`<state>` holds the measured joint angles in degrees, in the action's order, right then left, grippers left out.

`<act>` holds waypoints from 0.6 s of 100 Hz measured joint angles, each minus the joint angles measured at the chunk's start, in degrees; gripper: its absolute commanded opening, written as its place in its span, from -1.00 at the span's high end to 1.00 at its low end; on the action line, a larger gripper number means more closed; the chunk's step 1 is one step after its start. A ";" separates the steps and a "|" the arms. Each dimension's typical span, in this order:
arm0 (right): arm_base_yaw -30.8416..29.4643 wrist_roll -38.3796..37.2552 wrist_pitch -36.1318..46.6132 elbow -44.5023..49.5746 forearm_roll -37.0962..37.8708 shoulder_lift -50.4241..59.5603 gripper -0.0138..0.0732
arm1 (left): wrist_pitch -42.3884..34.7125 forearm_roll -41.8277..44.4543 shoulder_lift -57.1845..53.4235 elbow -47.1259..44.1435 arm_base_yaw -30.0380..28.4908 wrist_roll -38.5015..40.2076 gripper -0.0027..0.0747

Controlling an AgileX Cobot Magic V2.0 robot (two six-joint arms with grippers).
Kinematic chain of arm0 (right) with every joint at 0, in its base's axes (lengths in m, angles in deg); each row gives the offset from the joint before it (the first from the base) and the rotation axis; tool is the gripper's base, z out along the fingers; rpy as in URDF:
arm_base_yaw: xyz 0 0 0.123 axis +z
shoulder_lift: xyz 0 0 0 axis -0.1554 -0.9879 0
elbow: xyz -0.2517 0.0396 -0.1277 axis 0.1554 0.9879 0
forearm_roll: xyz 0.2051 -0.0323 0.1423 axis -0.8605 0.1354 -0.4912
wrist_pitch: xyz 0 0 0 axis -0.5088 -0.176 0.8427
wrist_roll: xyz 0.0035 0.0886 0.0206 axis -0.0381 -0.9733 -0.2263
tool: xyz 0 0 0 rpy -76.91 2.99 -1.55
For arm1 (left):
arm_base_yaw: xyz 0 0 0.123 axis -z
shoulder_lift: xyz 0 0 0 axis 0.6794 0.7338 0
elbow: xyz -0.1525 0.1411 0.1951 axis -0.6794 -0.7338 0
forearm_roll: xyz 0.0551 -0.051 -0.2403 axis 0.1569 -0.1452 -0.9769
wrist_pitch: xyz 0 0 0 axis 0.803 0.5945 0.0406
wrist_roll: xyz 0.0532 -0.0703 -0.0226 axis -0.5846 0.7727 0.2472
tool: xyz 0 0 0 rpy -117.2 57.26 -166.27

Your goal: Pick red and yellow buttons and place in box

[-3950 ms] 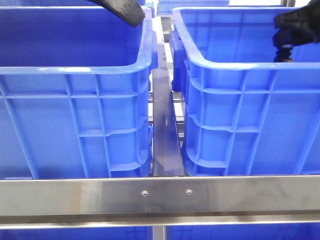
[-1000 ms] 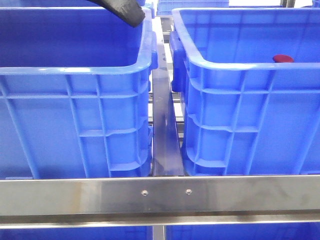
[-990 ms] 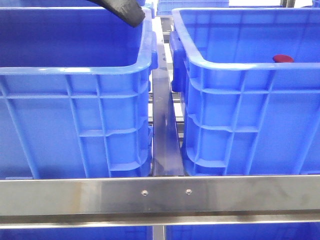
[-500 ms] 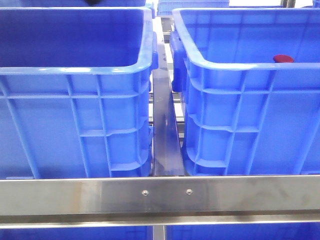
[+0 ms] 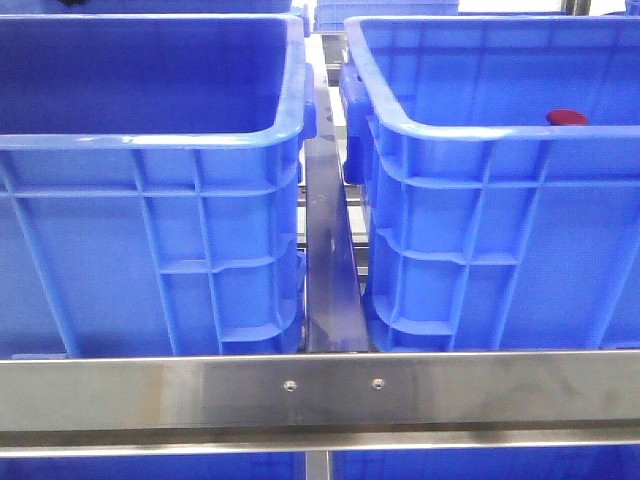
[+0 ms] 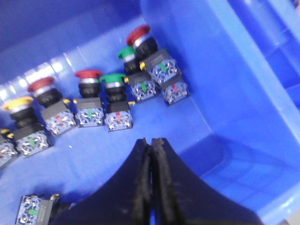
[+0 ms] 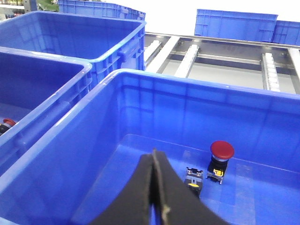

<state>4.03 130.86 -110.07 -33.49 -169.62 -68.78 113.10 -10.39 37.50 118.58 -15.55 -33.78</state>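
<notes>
The box (image 5: 480,130) is the blue crate on the right; a red button (image 5: 567,117) stands in it. In the right wrist view the red button (image 7: 221,150) is upright on the box floor, with a black button (image 7: 193,180) block lying beside it. My right gripper (image 7: 153,152) is shut and empty above the box (image 7: 140,79). My left gripper (image 6: 152,140) is shut and empty over the left crate's floor, near a row of red buttons (image 6: 88,74) and a yellow button (image 6: 16,104). Only a bit of my left gripper shows in the front view.
The left crate (image 5: 150,140) stands beside the box with a metal rail (image 5: 328,260) between them. Green buttons (image 6: 112,78) sit among the red ones. Another button block (image 6: 35,208) lies near my left fingers. More blue crates (image 7: 93,28) stand behind.
The black left arm at the top of the front view has gone almost out of sight. The right arm left that view earlier, and the red button stands in the box.
</notes>
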 measured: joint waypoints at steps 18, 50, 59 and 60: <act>0.00 0.00 -0.09 0.00 0.00 0.00 0.84 | -5.94 0.00 -9.65 -8.08 0.00 0.03 0.98; 0.00 0.00 -0.09 0.00 0.00 0.00 0.84 | -12.63 0.00 -27.20 -22.04 0.00 0.03 0.98; 0.00 0.00 -0.09 0.00 0.00 0.00 0.84 | -13.94 0.00 -31.64 -25.73 0.00 0.03 0.98; 0.00 0.00 -0.09 0.00 0.00 0.00 0.84 | -14.07 0.00 -32.27 -25.98 0.00 0.03 0.98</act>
<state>4.03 130.86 -110.17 -33.49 -169.62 -68.78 99.02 -10.39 5.23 92.60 -15.55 -33.75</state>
